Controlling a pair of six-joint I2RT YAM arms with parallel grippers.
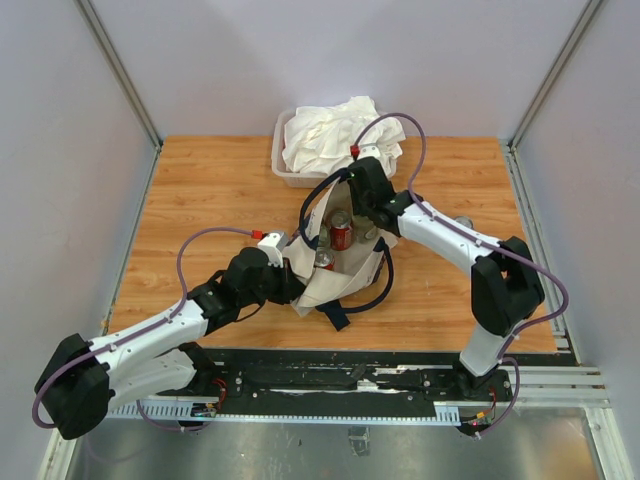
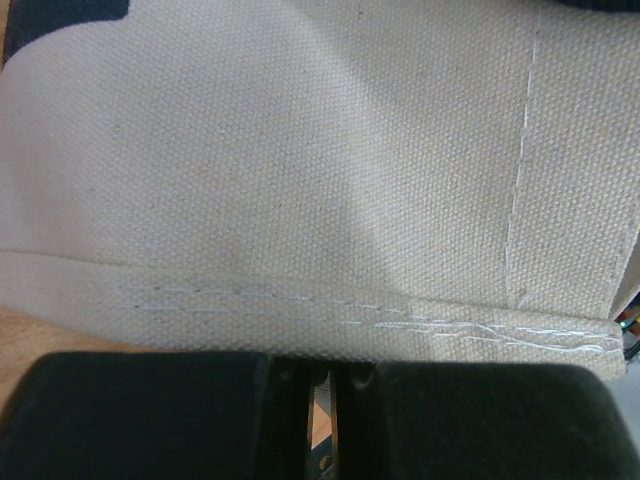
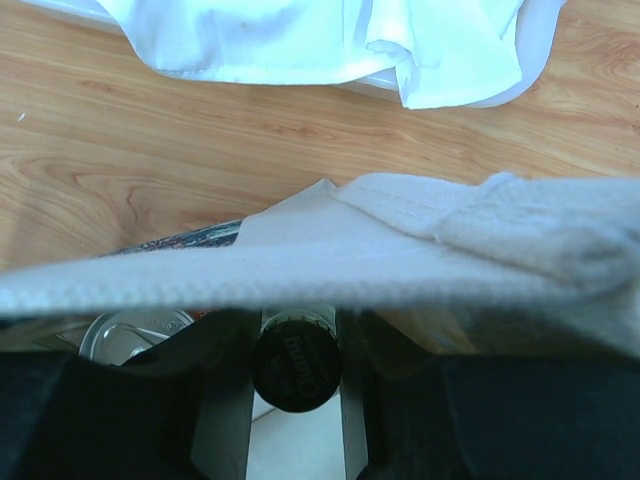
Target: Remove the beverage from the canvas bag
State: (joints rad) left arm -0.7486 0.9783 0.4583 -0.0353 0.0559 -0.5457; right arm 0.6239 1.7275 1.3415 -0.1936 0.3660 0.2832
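Observation:
The beige canvas bag (image 1: pixel 345 285) with navy straps stands open at the table's middle. Inside it are a red can (image 1: pixel 341 232), a silver can top (image 1: pixel 324 261) and a bottle with a dark cap (image 3: pixel 296 365). My right gripper (image 1: pixel 366 228) reaches into the bag's mouth; in the right wrist view its jaws (image 3: pixel 297 345) sit against both sides of the cap, under the bag's rim (image 3: pixel 350 260). My left gripper (image 1: pixel 290 283) is at the bag's left side, its jaws (image 2: pixel 322 375) nearly together on the canvas hem (image 2: pixel 300 310).
A translucent tub (image 1: pixel 279 165) holding a white cloth heap (image 1: pixel 340 135) stands just behind the bag. The cloth also shows in the right wrist view (image 3: pixel 320 35). A small grey object (image 1: pixel 462 222) lies behind the right forearm. Grey walls enclose the table.

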